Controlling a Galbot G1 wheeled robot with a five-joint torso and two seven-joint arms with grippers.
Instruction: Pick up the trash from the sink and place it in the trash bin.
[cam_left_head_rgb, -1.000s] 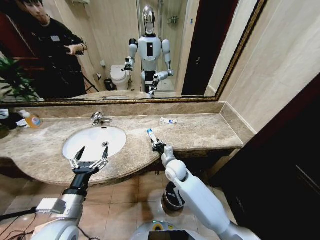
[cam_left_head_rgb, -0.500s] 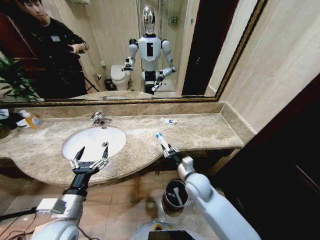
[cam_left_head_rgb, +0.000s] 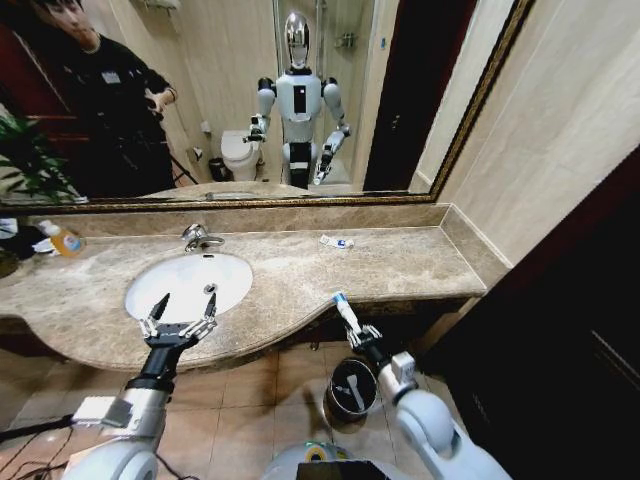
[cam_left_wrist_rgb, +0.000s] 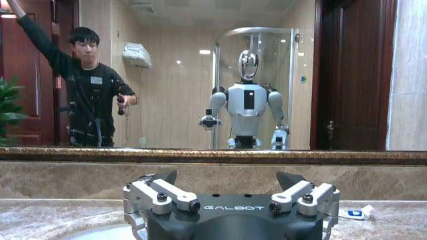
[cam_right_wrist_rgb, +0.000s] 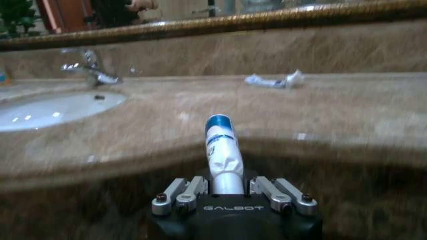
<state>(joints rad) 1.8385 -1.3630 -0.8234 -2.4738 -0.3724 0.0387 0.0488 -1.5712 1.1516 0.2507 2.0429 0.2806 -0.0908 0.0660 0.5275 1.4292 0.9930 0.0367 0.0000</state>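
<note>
My right gripper (cam_left_head_rgb: 358, 336) is shut on a white tube with a blue tip (cam_left_head_rgb: 345, 311), a piece of the trash, held just off the counter's front edge. Below it on the floor stands the black trash bin (cam_left_head_rgb: 331, 388), partly behind my right arm. In the right wrist view the tube (cam_right_wrist_rgb: 220, 149) sticks out from the gripper (cam_right_wrist_rgb: 230, 193). My left gripper (cam_left_head_rgb: 180, 318) hovers open over the front rim of the white sink (cam_left_head_rgb: 200, 280), and its spread fingers (cam_left_wrist_rgb: 167, 192) show in the left wrist view. A flat white packet with a blue mark (cam_left_head_rgb: 336, 241) lies on the counter by the mirror.
A chrome tap (cam_left_head_rgb: 197, 237) stands behind the basin. A clear bottle of orange liquid (cam_left_head_rgb: 62, 238) sits at the far left of the marble counter (cam_left_head_rgb: 420, 262). A wall closes off the right side. Tiled floor lies around the bin.
My right arm has carried the tube from over the counter, rightward and back past its front edge, to a spot above the bin. The left arm has stayed still.
</note>
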